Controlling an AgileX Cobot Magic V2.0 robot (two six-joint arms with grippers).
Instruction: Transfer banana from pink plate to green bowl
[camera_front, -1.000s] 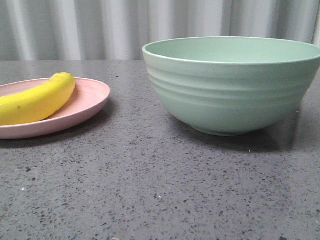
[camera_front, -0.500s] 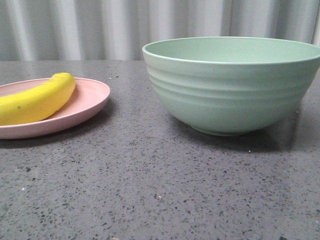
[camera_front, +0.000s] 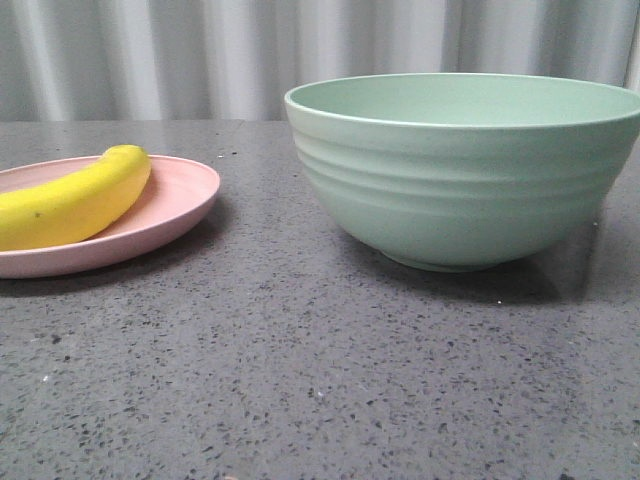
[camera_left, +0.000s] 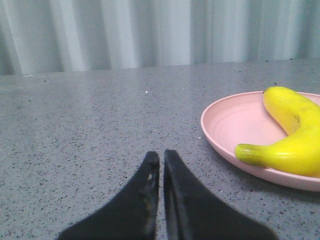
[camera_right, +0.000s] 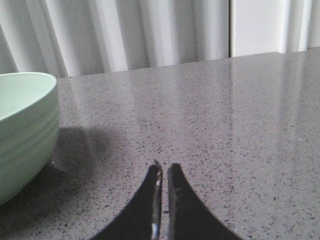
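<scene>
1. smooth bright yellow curved plastic-looking banana (camera_front: 70, 205) lies flat on the shallow round pale pink matte plate (camera_front: 185, 195), on the left side of the speckled grey stone-look tabletop (camera_front: 300, 370); nothing is touching it
2. in the left wrist view the banana (camera_left: 295, 137) curves across the pink plate (camera_left: 227, 122), greenish end resting near the rim facing the gripper, the rest arching back over the plate's middle. that near end looks like the easiest part to approach
3. large deep pale mint-green ridged matte bowl (camera_front: 465, 170) stands upright to the right of the plate, well apart from it, with bare table between. it's far taller than the plate, so my read is the banana has to be lifted clear over the rim, not slid across
4. left gripper (camera_left: 161, 162): black fingers pressed together, only a hairline seam between the tips, holding nothing. it sits low over the table, near the plate's edge but not touching it
5. right gripper (camera_right: 163, 172): fingers also together and empty, low over the table beside the green bowl (camera_right: 22, 125), which fills one edge of its view
6. neither arm shows in the front view, so both are probably parked back from the work area
7. judgement: transfer not started. left arm is the closer one to the banana; it would need to spread its fingers first, then come in across the banana's width
8. risk: smooth curved surface may roll or squirt out of a pinch
</scene>
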